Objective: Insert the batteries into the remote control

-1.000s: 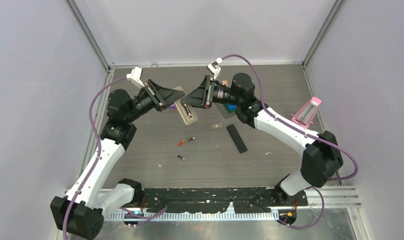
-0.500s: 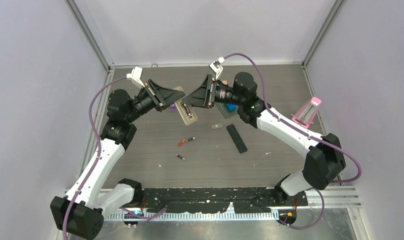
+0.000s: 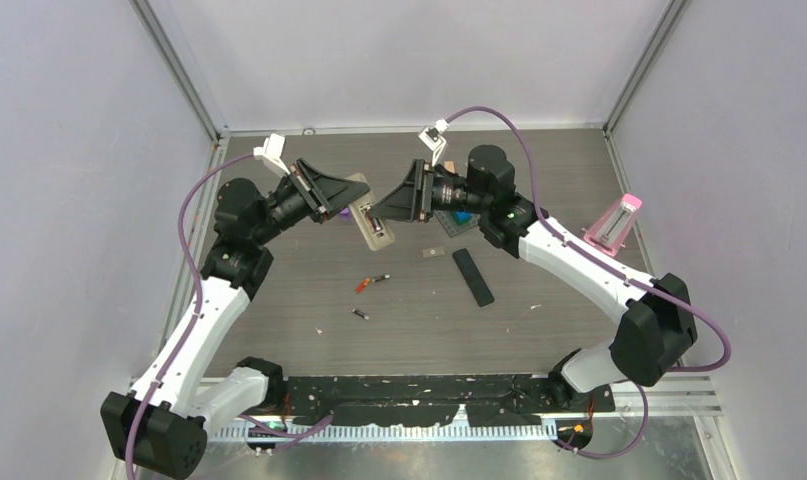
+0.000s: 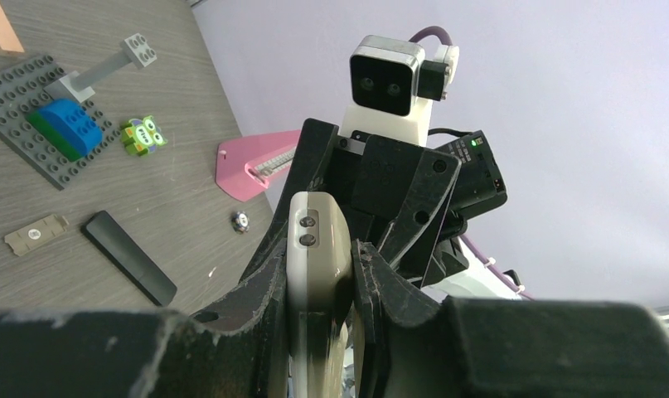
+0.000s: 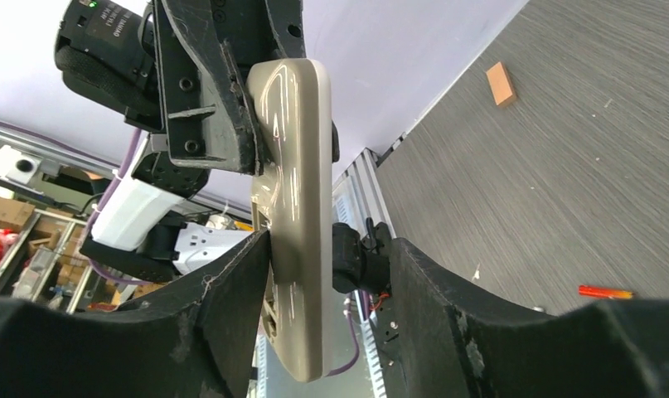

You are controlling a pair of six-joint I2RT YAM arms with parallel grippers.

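- The left fingers (image 4: 269, 286) are clenched on one end of the beige remote control (image 4: 318, 240), holding it above the bench (image 3: 299, 290).
- The right fingers (image 5: 231, 282) are released, straddling its other end; one touches it, the other stands apart.
- An orange-red battery (image 3: 364, 286) and two dark batteries (image 3: 360, 314) lie loose on the bench.

Tight up top: the left gripper (image 4: 320, 249) clamps one end of the remote (image 3: 372, 222), and the right gripper (image 5: 329, 245) straddles its other end, with a gap at one finger. On the arms' side of the remote, your table (image 3: 279, 290) lies wide open bar the orange-red battery (image 3: 364, 286) and two dark batteries (image 3: 360, 314). Right of the remote, a tan plate (image 3: 434, 251), a black strip (image 3: 472, 276) and a brick board (image 3: 457, 218) crowd the surface.
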